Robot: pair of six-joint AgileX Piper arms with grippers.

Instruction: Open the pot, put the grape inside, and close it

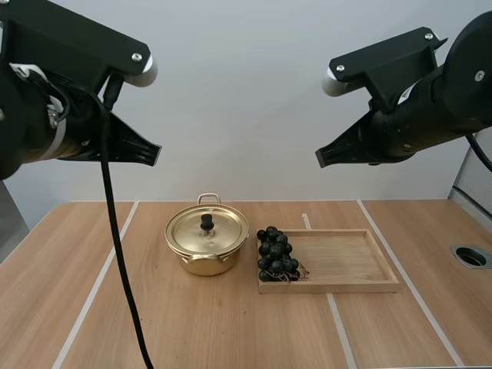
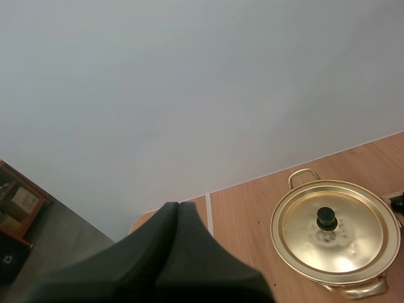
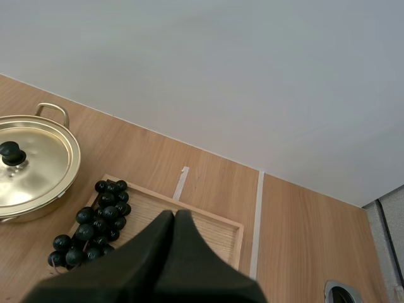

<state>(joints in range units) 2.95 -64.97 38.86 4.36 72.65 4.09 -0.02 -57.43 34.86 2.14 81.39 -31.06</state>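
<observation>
Left gripper (image 1: pixel 156 154) and right gripper (image 1: pixel 320 158) fingers clenched empty; the slick lid (image 1: pixel 223 232), mid-frame, likely lifts by its knob (image 1: pixel 207 222), soft grapes (image 1: pixel 275 255) gently.

Left gripper (image 1: pixel 152 154) upper left of high view, right gripper (image 1: pixel 323 157) upper right; both held high, aimed inward (each closed into one dark wedge).
</observation>
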